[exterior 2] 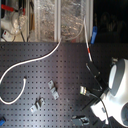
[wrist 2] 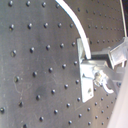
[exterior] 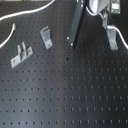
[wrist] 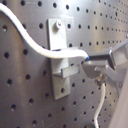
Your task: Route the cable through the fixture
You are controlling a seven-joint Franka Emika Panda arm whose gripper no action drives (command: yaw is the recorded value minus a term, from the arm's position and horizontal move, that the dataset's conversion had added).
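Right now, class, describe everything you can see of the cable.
The cable is thin, white and flexible. In the first wrist view it lies across the grey fixture and runs into the gripper, shut on it. In the second exterior view it curves over the black board, with a red band.

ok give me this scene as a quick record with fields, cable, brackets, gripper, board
board: black pegboard with a grid of holes
cable: white cord curving across the board toward the gripper; red band visible in the second exterior view
gripper: shut on the cable, in the first wrist view
bracket at gripper: grey bracket, cable lying across its face in the first wrist view; whether it sits in the slot cannot be told
other brackets: two-prong bracket and slanted-top bracket, both apart from the cable
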